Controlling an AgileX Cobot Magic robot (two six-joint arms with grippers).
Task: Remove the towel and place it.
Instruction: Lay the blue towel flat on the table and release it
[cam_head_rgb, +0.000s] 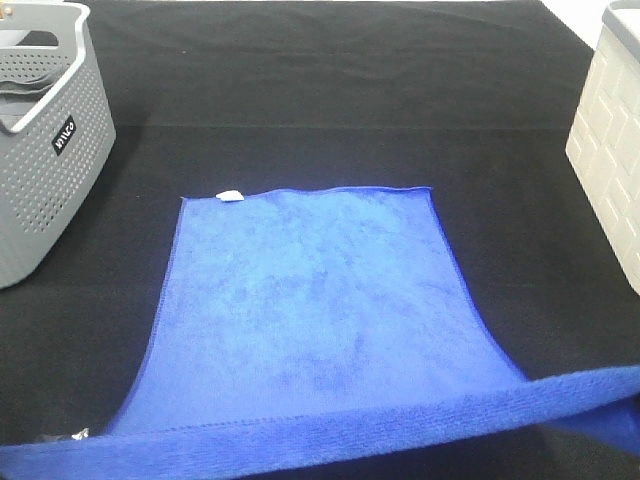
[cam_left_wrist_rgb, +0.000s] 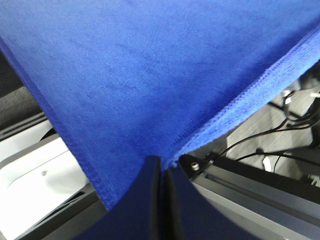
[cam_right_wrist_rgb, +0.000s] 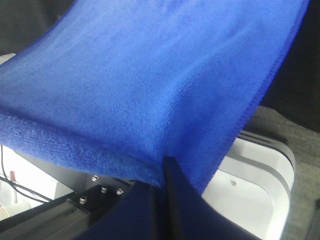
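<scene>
The large royal-blue microfibre towel (cam_head_rgb: 310, 310) lies spread on the black cloth table (cam_head_rgb: 330, 90), its near edge held up. The left gripper (cam_left_wrist_rgb: 162, 172) and right gripper (cam_right_wrist_rgb: 164, 166) each pinch a near corner. Placing seems nearly done; next, that edge needs lowering flat, then both grippers must release.

A towel (cam_head_rgb: 310, 300) lies spread on the middle of the counter (cam_head_rgb: 350, 90), near edge raised, tag (cam_head_rgb: 230, 195) at its far left corner, a basket (cam_head_rgb: 50, 150) standing well apart at far left, a bin (cam_head_rgb: 610, 150) at far right.
</scene>
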